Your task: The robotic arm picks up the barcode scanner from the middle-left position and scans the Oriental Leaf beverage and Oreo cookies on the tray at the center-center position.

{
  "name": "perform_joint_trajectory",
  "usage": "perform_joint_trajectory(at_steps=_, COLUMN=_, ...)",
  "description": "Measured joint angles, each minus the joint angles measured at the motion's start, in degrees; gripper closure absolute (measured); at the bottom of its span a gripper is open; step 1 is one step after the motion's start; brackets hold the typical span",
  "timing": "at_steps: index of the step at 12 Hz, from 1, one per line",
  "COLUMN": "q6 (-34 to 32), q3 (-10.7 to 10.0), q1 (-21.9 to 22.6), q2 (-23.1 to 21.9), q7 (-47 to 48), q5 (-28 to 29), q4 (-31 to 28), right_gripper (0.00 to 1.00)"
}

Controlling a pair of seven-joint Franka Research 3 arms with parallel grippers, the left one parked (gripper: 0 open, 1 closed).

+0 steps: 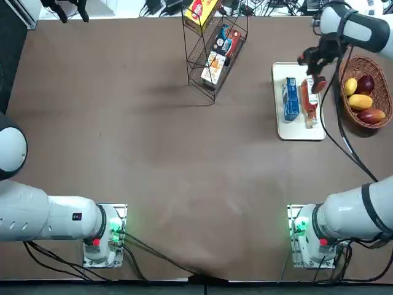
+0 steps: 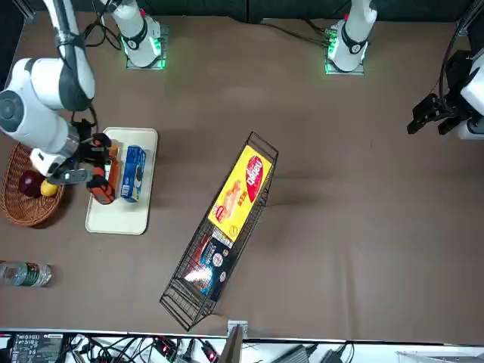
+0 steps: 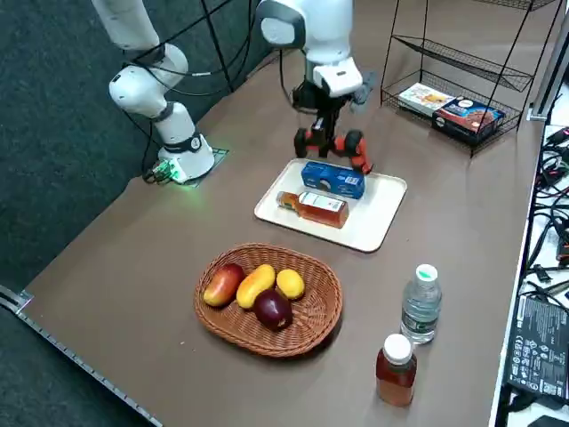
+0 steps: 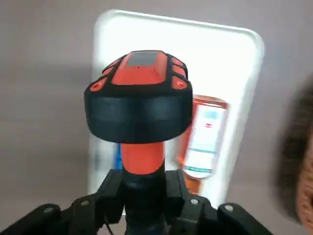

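Observation:
My right gripper is shut on the orange handle of the barcode scanner, a black and orange handheld unit. It holds the scanner just above the far edge of the white tray. On the tray lie the blue Oreo cookies pack and the Oriental Leaf beverage, side by side. In the top view the gripper hangs over the tray's far right corner, beyond the Oreo cookies and the bottle. The wrist view shows the bottle's label under the scanner head.
A round wicker basket with fruit stands right beside the tray. A tilted wire rack with snack boxes stands at the table's far middle. A clear water bottle and a small brown bottle stand beyond the basket.

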Motion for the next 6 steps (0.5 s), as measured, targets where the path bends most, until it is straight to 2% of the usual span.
perform_joint_trajectory(at_steps=2, q6=0.98, q3=0.35, q1=3.35, q2=-0.04, q7=1.35, q5=2.90, q4=0.12, right_gripper=0.58)
perform_joint_trajectory(at_steps=6, q6=2.97, q3=0.57, q1=10.15, q2=1.20, q7=7.25, q5=3.73, q4=0.03, right_gripper=0.58)
